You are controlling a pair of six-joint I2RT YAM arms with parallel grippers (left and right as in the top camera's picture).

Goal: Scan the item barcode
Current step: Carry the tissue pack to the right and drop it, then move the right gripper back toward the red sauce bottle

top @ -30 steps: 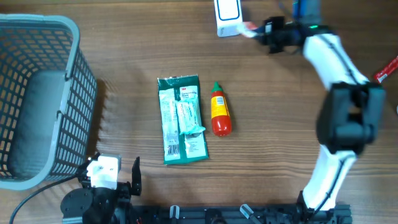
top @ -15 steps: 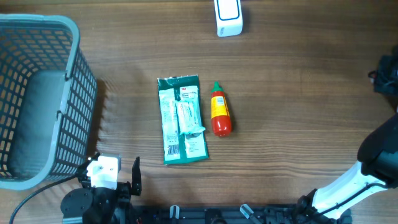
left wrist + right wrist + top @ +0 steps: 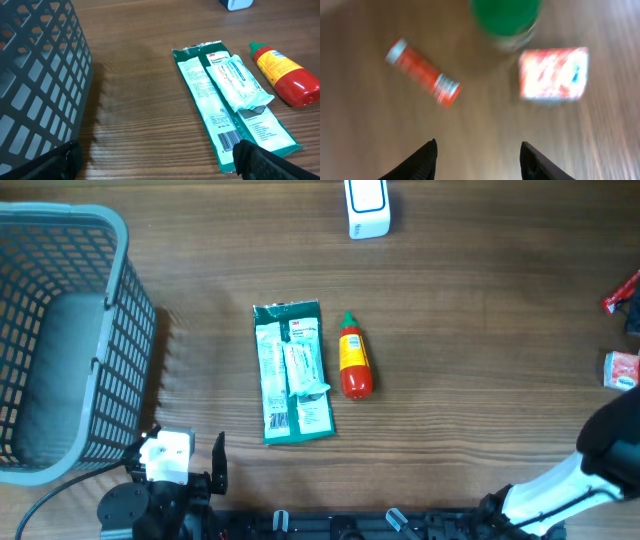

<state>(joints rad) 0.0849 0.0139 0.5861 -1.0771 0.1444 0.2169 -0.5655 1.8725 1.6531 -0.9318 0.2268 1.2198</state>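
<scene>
The grey basket stood far left, its floor showing. The green packet and sauce bottle lay side by side mid-table, the scanner at the far edge, the red-and-white box loose at the right. The left gripper and right gripper gaped, unladen.

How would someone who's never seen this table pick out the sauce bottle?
Start from the big grey basket on the left of the table, then move right to the flat green packet mid-table. The bottle lies just right of it: red, yellow label, green cap.
</scene>
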